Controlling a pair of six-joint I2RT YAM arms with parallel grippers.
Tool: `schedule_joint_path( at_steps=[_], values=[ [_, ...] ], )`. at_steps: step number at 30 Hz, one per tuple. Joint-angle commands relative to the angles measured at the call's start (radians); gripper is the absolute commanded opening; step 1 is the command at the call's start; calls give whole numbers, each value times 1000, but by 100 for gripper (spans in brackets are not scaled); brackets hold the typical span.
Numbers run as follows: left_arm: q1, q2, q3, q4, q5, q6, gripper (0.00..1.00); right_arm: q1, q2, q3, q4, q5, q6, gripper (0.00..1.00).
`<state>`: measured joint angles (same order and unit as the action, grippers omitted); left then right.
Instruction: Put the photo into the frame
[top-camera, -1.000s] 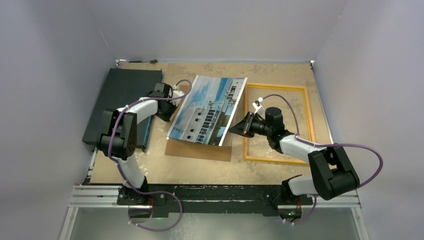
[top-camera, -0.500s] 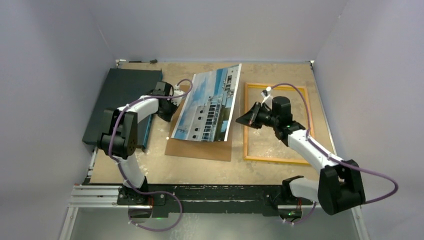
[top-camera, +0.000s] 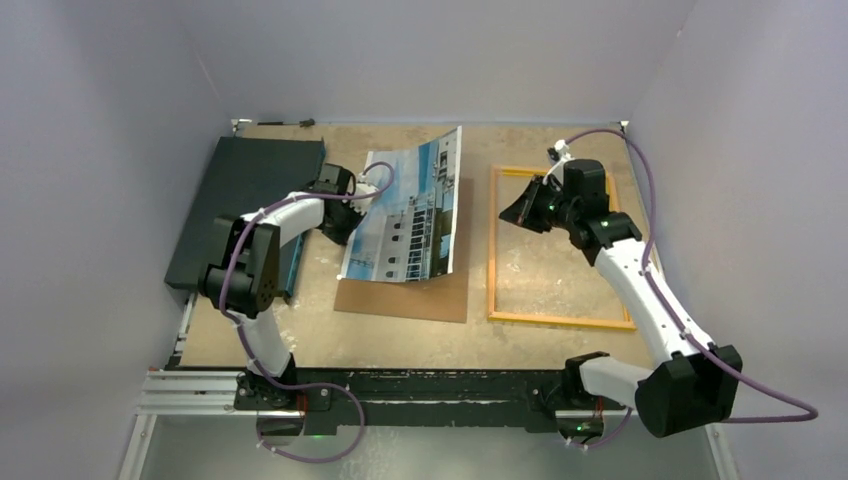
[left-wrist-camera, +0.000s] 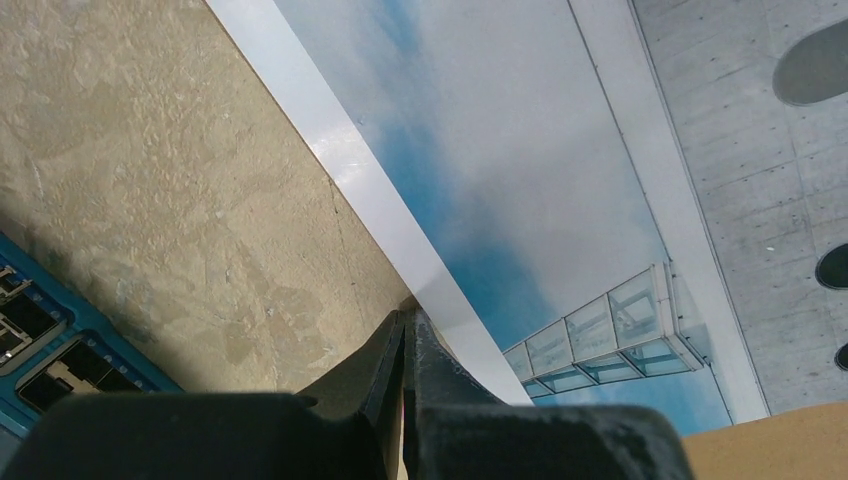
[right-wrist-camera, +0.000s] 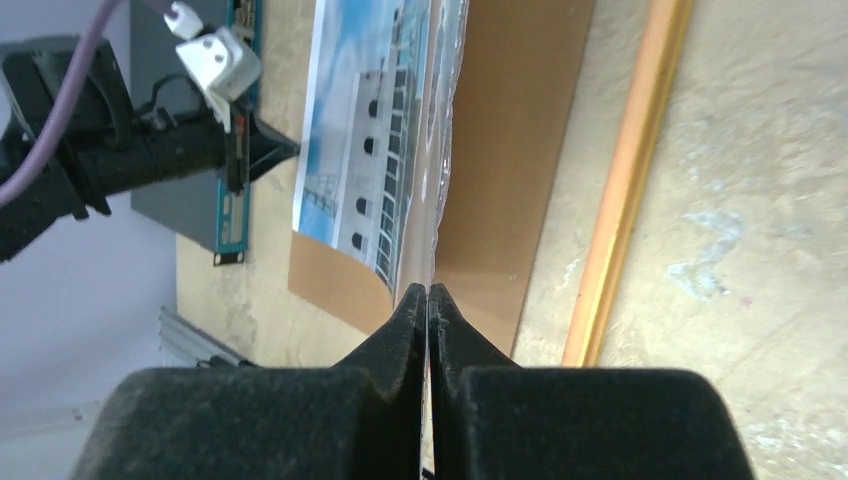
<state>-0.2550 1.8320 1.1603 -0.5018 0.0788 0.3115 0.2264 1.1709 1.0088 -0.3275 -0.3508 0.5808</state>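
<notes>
Photo (top-camera: 410, 215) hangs pinched in your left gripper (left-wrist-camera: 405, 325), right gripper (right-wrist-camera: 428, 295) closed empty, so ease it squarely over the frame (top-camera: 492, 250)

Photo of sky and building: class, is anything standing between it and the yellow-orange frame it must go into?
Only the right gripper, jaws shut, hovering over the thin yellow-orange frame's far left part. Nothing lies inside the frame; the glossy photo is pinched by the left gripper beside it.

photo (top-camera: 408, 215) over board (top-camera: 420, 297), frame (top-camera: 555, 319) R, slab (top-camera: 245, 205) L
</notes>
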Motion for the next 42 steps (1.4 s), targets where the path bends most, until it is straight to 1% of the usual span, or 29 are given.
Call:
schedule_joint_path(
  at_steps=[1,6,9,11,14,15,17,18,22,25,27,29,31,33,35,36,39,41,42],
  values=[
    [-19,49,-21,12,10,26,0,-24,-33,153,-122,133,-63,0],
    [-20,26,-17,6,-26,46,0,-53,-34,315,-228,209,-105,0],
    [-17,1,38,-33,-55,62,0,-56,-39,390,-258,262,-104,0],
    [-9,-17,92,-69,-59,67,0,-59,-55,406,-252,274,-94,0],
    [-6,-39,195,-138,-32,57,9,-63,-63,408,-255,276,-82,0],
    [-6,-41,239,-172,-5,47,15,-65,-62,405,-256,275,-78,0],
    [-6,-47,321,-215,41,19,32,-67,-62,401,-252,267,-70,0],
    [-6,-50,356,-227,70,7,35,-68,-62,401,-244,256,-64,0],
    [-7,-56,440,-243,198,-76,39,-71,-53,422,-191,177,-26,0],
    [-7,-64,434,-222,307,-125,50,-71,-59,448,-129,138,5,0],
    [-3,-66,432,-210,352,-162,55,-73,-73,455,-83,122,36,0],
    [18,-66,436,-201,423,-223,56,-73,-99,427,17,85,89,0],
    [64,-66,434,-168,540,-315,56,-73,-123,382,119,51,161,0],
    [132,-73,413,-92,690,-433,65,-72,-134,338,231,8,242,0],
    [187,-88,366,29,827,-571,81,-72,-140,289,347,-30,323,0],
    [206,-93,337,94,898,-641,86,-73,-141,264,404,-51,362,0],
    [227,-120,259,261,967,-808,90,-73,-132,196,552,-103,471,0],
    [228,-149,188,422,985,-935,92,-73,-127,158,639,-120,528,0],
    [228,-169,162,532,988,-1013,93,-72,-126,142,675,-123,542,0]
  ],
)
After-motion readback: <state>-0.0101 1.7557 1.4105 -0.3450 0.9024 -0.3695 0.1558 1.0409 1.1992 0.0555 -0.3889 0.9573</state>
